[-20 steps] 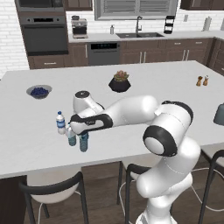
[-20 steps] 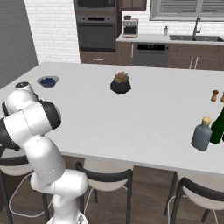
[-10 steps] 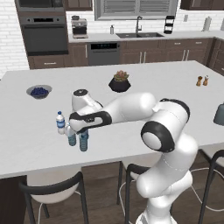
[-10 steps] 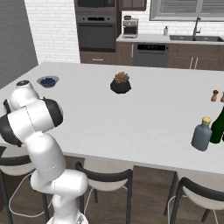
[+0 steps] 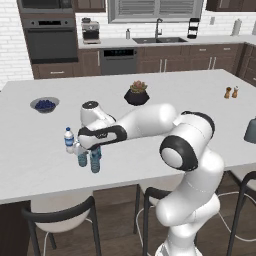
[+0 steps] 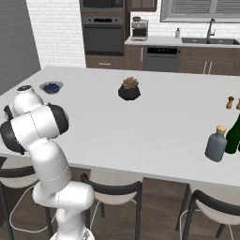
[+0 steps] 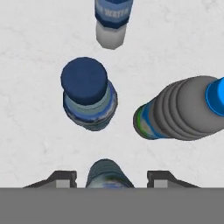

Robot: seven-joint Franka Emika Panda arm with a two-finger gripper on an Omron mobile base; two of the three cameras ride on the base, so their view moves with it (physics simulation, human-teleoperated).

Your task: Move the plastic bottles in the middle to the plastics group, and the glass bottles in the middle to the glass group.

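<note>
**A:** As you look down along the hand, what sits under your claw [image 7: 111, 177]?

**B:** A slim bottle stands between my fingertips [image 7: 65, 177]. There is a gap on each side of it, so my claw is open and grips nothing.

**A:** And around it?

**B:** Just beyond it stands a dark-blue-capped bottle [image 7: 87, 94]. To one side a grey ribbed bottle [image 7: 183, 111] with a bright blue cap and a green-edged label stands close by. Farther out is a white bottle [image 7: 113, 22] with a blue label.

**A:** Where is that on the tabletop [image 5: 190, 95]?

**B:** At my left, near the front edge. My arm reaches across to the cluster, and the white bottle stands at its outer side. I cannot match the rest of the cluster to what the hand camera shows.

**A:** The glass one?

**B:** The grey-blue bottle [image 6: 216, 144] with the tan stopper stands upright at the far right end. It is just beside a dark green bottle [image 6: 233, 136] and well apart from the plastics.
</note>
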